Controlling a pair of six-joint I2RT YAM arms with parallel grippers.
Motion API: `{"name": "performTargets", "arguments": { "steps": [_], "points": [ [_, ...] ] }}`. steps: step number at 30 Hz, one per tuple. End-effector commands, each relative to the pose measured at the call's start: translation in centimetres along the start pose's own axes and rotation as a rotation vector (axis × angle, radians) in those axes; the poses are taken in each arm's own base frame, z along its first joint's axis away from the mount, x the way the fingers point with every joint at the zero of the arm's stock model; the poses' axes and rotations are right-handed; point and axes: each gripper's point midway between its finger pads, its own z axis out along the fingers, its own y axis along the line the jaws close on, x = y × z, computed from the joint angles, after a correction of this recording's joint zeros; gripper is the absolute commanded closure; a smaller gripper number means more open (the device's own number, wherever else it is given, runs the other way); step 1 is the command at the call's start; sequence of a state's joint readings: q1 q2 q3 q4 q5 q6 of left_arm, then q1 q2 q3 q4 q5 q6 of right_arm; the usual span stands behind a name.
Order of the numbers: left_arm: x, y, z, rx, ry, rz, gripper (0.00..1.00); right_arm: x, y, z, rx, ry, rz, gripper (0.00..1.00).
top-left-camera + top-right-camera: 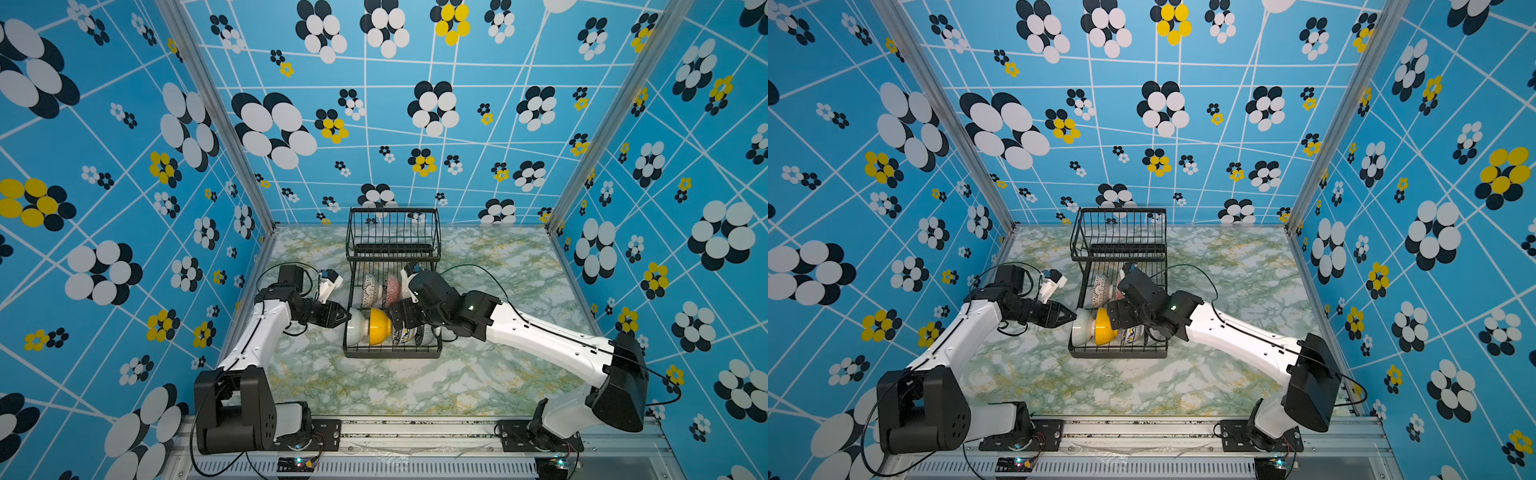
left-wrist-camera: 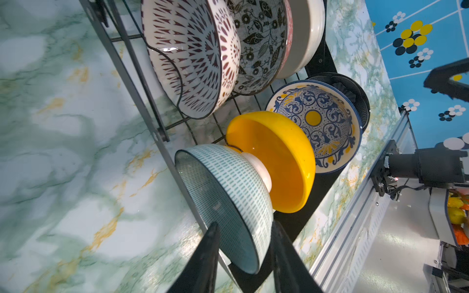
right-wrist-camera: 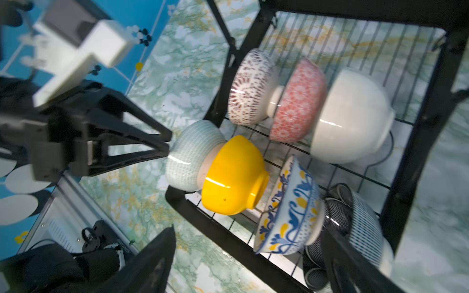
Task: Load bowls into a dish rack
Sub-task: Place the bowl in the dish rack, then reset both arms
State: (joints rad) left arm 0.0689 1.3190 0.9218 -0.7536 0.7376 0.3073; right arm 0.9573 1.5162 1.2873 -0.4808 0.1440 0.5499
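The dish rack sits mid-surface, and every bowl in view is on its lower tray, so the danger lies with the last one placed. The pale green dashed bowl stands on edge at the end of the front row. Its foot is tucked into the mouth of the yellow bowl, and its rim hangs out past the rack's side rail. The left pincer is narrow and astride that rim, though I cannot tell whether it is pinching. If it drags as it backs off, the bowl could tip outward over the rail onto the surface. A push inward would likely shove the yellow bowl into the blue-yellow patterned bowl and upset the row. The right pincer is spread wide and holds nothing, low over the same row. One finger is close to the dark navy bowls, and a careless drop or closing could chip a rim or knock them flat.
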Motion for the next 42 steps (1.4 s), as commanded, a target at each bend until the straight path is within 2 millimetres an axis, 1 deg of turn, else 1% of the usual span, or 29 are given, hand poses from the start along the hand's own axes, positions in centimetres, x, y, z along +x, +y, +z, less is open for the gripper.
{"name": "performTargets", "arguments": {
  "steps": [1,3,5,8,9,13,14,15,18,21,23,26,29,32,34,35,36,38,42],
  "points": [
    [0.0,1.3,-0.7,-0.077,-0.016,-0.019,0.63,0.8,-3.5,-0.7,0.086,0.022,0.06,0.13],
    [-0.2,1.9,-1.2,-0.121,-0.03,-0.021,0.62,0.8,-4.9,-1.0,0.115,0.022,0.078,0.15],
    [-0.4,2.9,-2.0,-0.193,-0.052,-0.033,0.61,0.8,-6.3,-1.2,0.144,0.023,0.096,0.17],
    [-0.8,3.9,-3.6,-0.304,-0.109,-0.04,0.6,0.9,-7.9,-1.3,0.187,0.032,0.113,0.21],
    [-1.1,3.7,-4.1,-0.318,-0.142,-0.027,0.6,1.0,-8.6,-1.3,0.205,0.037,0.12,0.22],
    [-2.3,2.3,-6.1,-0.354,-0.289,0.012,0.58,1.1,-10.1,-1.2,0.237,0.039,0.14,0.25],
    [-2.6,1.7,-6.5,-0.349,-0.332,0.029,0.52,1.2,-10.3,-1.2,0.246,0.038,0.142,0.26],
    [-2.8,1.1,-6.7,-0.339,-0.368,0.043,0.5,1.1,-10.6,-1.2,0.254,0.035,0.144,0.26],
    [-3.5,-0.8,-6.7,-0.295,-0.421,0.085,0.47,1.2,-11.1,-1.2,0.275,0.03,0.155,0.26],
    [-3.6,-2.6,-6.0,-0.281,-0.402,0.14,0.46,1.3,-11.4,-1.2,0.29,0.025,0.169,0.26],
    [-3.6,-3.4,-5.9,-0.299,-0.399,0.177,0.44,1.4,-11.8,-1.6,0.308,0.018,0.173,0.26],
    [-3.4,-3.5,-6.6,-0.353,-0.423,0.195,0.43,1.5,-12.6,-2.6,0.341,0.005,0.171,0.27],
    [-3.4,-3.5,-7.2,-0.377,-0.458,0.182,0.37,1.6,-13.5,-3.8,0.37,-0.006,0.164,0.27],
    [-3.6,-2.7,-8.0,-0.416,-0.498,0.085,0.18,1.9,-15.5,-5.3,0.426,-0.023,0.163,0.25],
    [-3.6,-1.1,-8.6,-0.477,-0.534,-0.012,0.09,2.0,-17.3,-6.6,0.448,-0.054,0.189,0.22],
    [-3.6,-0.1,-9.1,-0.514,-0.557,-0.061,0.01,2.1,-18.4,-7.2,0.461,-0.07,0.205,0.18],
    [-3.5,0.9,-9.5,-0.553,-0.578,-0.106,0.01,2.2,-19.6,-7.9,0.475,-0.085,0.229,0.11],
    [-3.2,2.8,-10.2,-0.634,-0.597,-0.167,0.01,2.3,-22.0,-9.2,0.498,-0.105,0.276,0.01],
    [-1.8,6.3,-12.0,-0.844,-0.633,-0.259,0.01,2.6,-26.5,-11.4,0.548,-0.169,0.359,0.0]
  ]
}}
